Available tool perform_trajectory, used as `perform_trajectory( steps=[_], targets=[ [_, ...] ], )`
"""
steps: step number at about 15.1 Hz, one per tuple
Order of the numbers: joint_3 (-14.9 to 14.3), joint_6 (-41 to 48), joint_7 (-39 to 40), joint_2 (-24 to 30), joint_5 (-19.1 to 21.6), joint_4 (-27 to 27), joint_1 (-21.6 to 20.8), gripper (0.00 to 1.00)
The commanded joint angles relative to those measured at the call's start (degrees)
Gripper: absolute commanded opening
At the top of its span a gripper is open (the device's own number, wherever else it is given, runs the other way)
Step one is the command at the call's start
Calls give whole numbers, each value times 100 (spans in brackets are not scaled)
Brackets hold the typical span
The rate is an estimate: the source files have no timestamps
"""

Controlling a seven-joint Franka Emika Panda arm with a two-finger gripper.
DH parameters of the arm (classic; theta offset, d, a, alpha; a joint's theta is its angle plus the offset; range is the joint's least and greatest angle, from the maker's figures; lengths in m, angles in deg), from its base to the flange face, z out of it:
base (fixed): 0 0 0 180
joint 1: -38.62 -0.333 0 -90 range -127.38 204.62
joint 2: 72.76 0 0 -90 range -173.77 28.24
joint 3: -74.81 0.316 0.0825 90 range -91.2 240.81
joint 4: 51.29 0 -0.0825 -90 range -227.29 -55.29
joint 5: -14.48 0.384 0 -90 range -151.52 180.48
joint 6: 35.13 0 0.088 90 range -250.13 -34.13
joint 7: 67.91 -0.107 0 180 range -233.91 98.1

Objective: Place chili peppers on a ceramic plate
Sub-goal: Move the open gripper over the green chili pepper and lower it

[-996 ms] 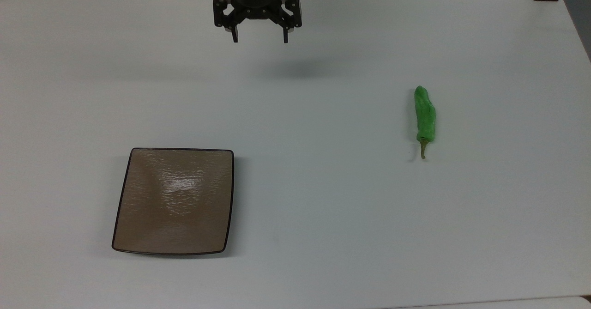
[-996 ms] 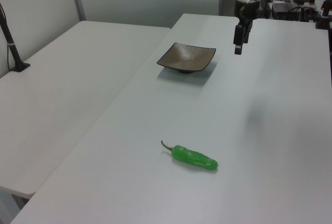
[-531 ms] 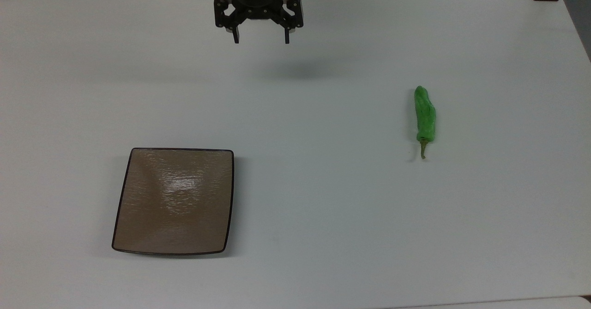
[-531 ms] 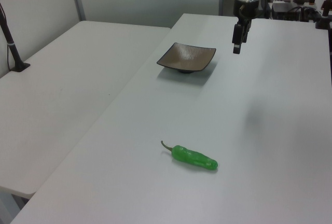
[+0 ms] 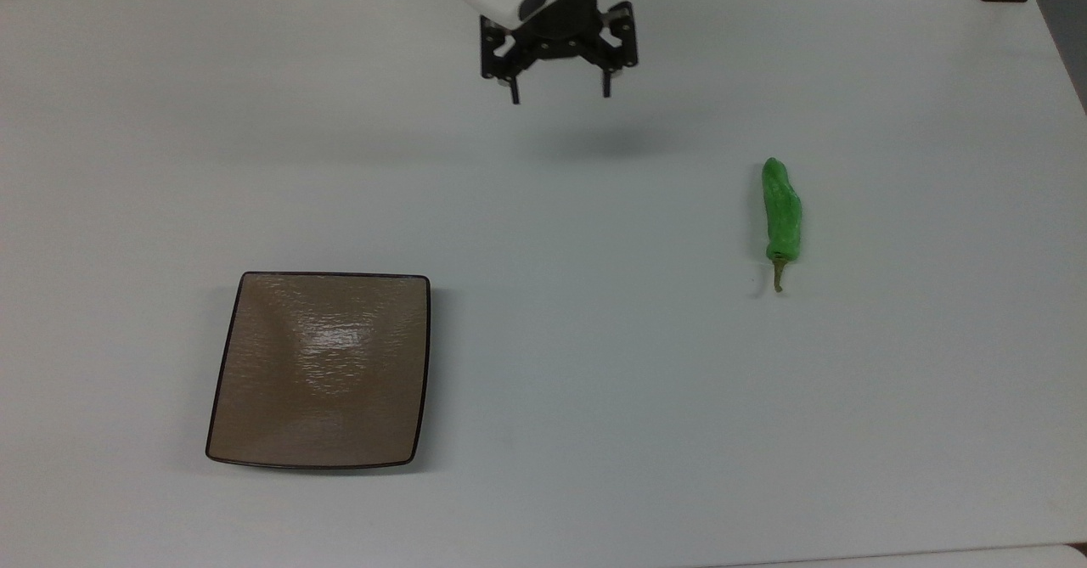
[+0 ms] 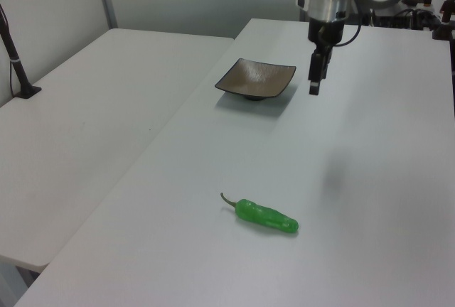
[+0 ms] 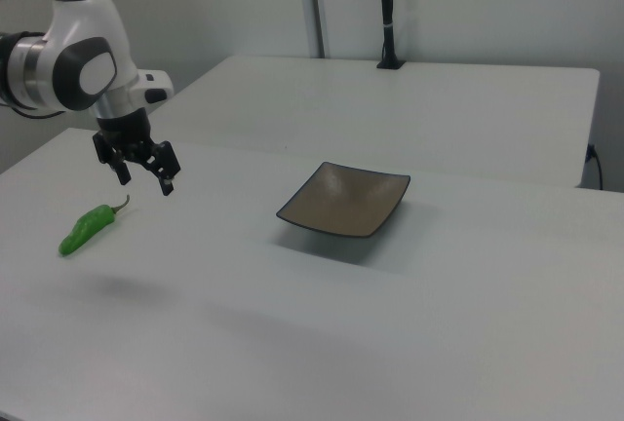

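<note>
Fingers: the gripper (image 5: pixel 558 97) is seen with its 2 fingers (image 5: pixel 514 93) spread apart, nothing held.
Change: the gripper has been carried toward the top view's right, nearer the chili pepper (image 5: pixel 781 214).
Chili pepper: lying on the tabletop (image 5: pixel 594 364), untouched, well apart from the ceramic plate (image 5: pixel 323 370).
Meaning: the approach is judged begun; the grasp is not yet made.

My white, round-jointed arm (image 7: pixel 83 65) reaches down with its wrist vertical. My black two-finger gripper (image 5: pixel 560 92) points straight down, raised above the white table (image 5: pixel 594 381). Its fingers (image 5: pixel 514 92) stand wide apart and hold nothing.
</note>
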Motion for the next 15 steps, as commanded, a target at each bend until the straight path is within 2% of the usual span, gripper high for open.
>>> perform_trajectory(
  steps=[1, 5, 7, 10, 12, 15],
  targets=[
    [448, -289, -660, -468, 108, 462, 12, 100],
    [527, -394, -1373, -934, 99, 946, -339, 100],
    [677, -814, -1741, -1066, 90, 947, -436, 100],
    [695, -1255, -2120, -1400, 11, 955, -690, 100],
    [721, -1527, -2226, -1637, 29, 1077, -743, 100],
    [940, -1809, -2638, -2111, -15, 1403, -752, 100]
  ],
)
